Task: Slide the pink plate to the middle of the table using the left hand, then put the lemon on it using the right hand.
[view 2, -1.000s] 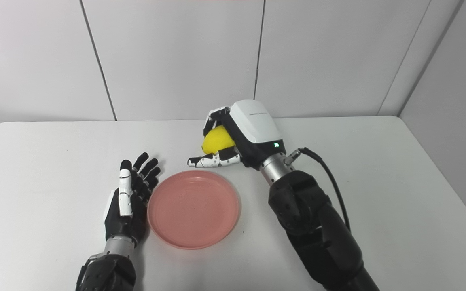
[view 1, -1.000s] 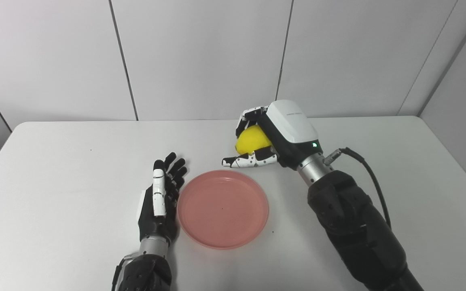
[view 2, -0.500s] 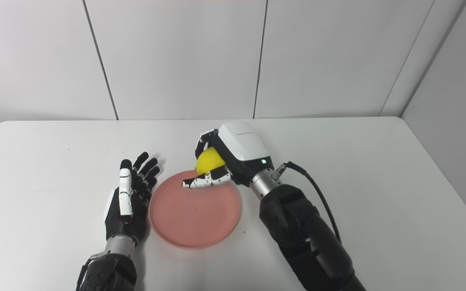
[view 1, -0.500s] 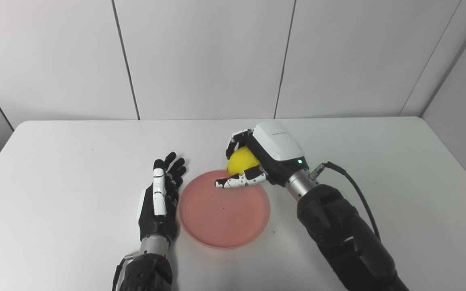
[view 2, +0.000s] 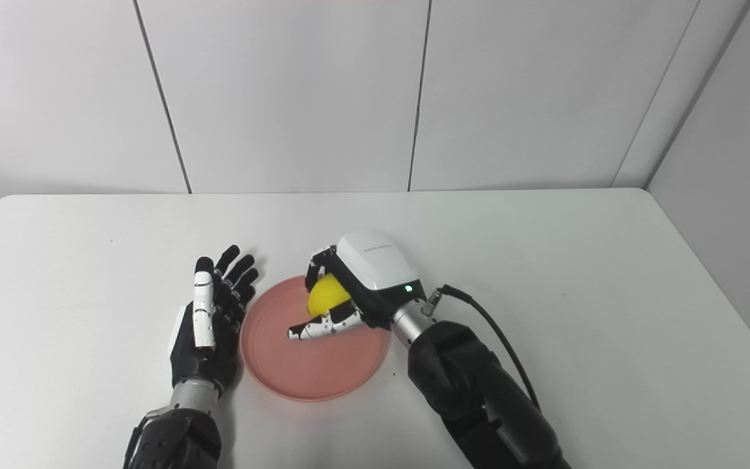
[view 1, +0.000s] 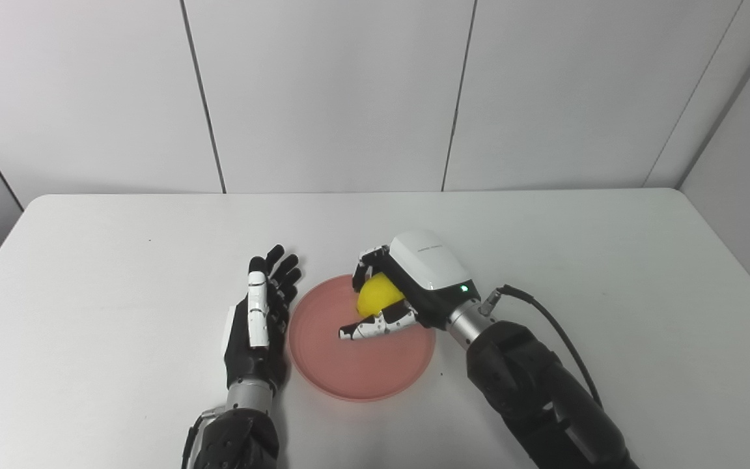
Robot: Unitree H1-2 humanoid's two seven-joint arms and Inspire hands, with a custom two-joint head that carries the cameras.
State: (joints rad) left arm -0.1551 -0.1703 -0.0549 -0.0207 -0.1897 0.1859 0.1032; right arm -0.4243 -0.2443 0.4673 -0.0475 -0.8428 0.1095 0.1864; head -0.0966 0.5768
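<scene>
The pink plate [view 1: 342,371] lies on the white table [view 1: 88,273], near the middle and toward the front. My right hand [view 1: 407,290] is shut on the yellow lemon [view 1: 378,296] and holds it over the plate's far right part, low above it. Whether the lemon touches the plate is hidden by the fingers. My left hand [view 1: 259,326] is open, fingers straight and apart, resting edge-on just left of the plate's rim. In the right eye view the lemon [view 2: 326,296] sits over the plate [view 2: 297,371].
The table's far edge meets a grey panelled wall [view 1: 323,91]. A black cable [view 1: 557,332] runs from my right wrist along the forearm.
My right hand has carried the lemon from behind the plate toward me and down, so it is now over the plate. The left hand and the plate have not moved.
</scene>
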